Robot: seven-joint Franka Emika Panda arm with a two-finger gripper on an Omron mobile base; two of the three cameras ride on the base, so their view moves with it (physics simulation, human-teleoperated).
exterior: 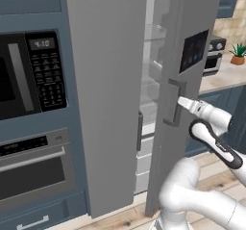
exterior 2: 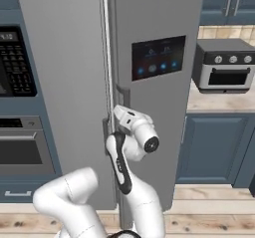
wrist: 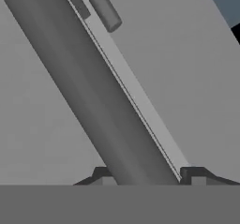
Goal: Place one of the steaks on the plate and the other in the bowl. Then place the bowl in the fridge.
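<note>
Beyond the claw (exterior: 178, 100), the fridge (exterior: 120, 80) stands on the wooden floor (exterior: 125, 219). To its right, a countertop (exterior 2: 214, 102) bears a small oven (exterior 2: 224, 65) and a potted plant (exterior: 238, 54).

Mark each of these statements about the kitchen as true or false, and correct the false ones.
1. The fridge door that carries the touchscreen stands partly open. True.
2. The hand is on the microwave. False: it is closed around the handle of the fridge door, with one finger on each side of the bar.
3. The oven under the microwave has its door open. False: that door is shut.
4. A potted plant stands on the counter to the right of the fridge. True.
</note>
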